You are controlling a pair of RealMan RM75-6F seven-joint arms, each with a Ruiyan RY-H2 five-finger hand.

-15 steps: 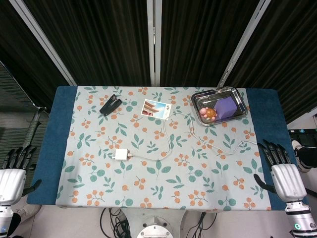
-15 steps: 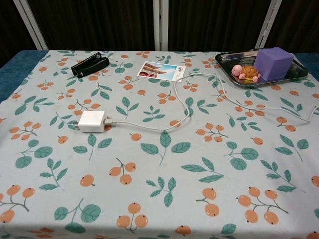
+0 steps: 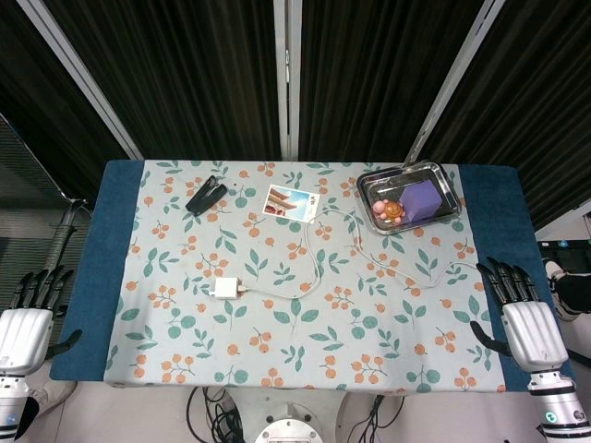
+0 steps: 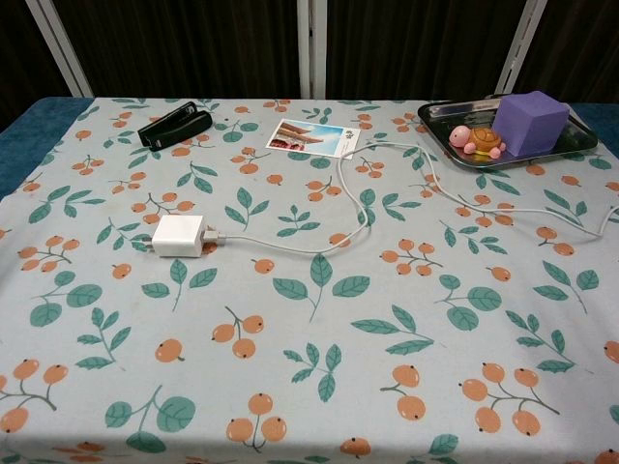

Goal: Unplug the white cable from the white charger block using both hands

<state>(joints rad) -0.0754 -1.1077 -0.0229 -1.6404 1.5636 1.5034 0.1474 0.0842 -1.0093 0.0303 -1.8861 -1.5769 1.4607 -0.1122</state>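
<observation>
Head view is showing the white charger block [image 3: 223, 289] lying on the patterned tablecloth [image 3: 185, 351], left of the table's middle, with the white cable [image 3: 319, 263] plugged into its right side. That cable is snaking rightward in loops, passing just beside the metal tray [image 3: 441, 175] and running on toward the table's right edge, ending near the right hand [image 3: 524, 318]. Both hands are sitting at the near corners, well apart from the block. The left hand [image 3: 26, 318] is hanging off the table's left edge, fingers spread and holding nothing; the right hand is hovering over the blue right border, fingers likewise apart and holding nothing. Chest view is showing the block [image 4: 179, 235] and cable [image 4: 358, 208] joined, a black stapler [image 4: 174, 126] and a photo card [image 4: 314, 136] lying beyond them.
</observation>
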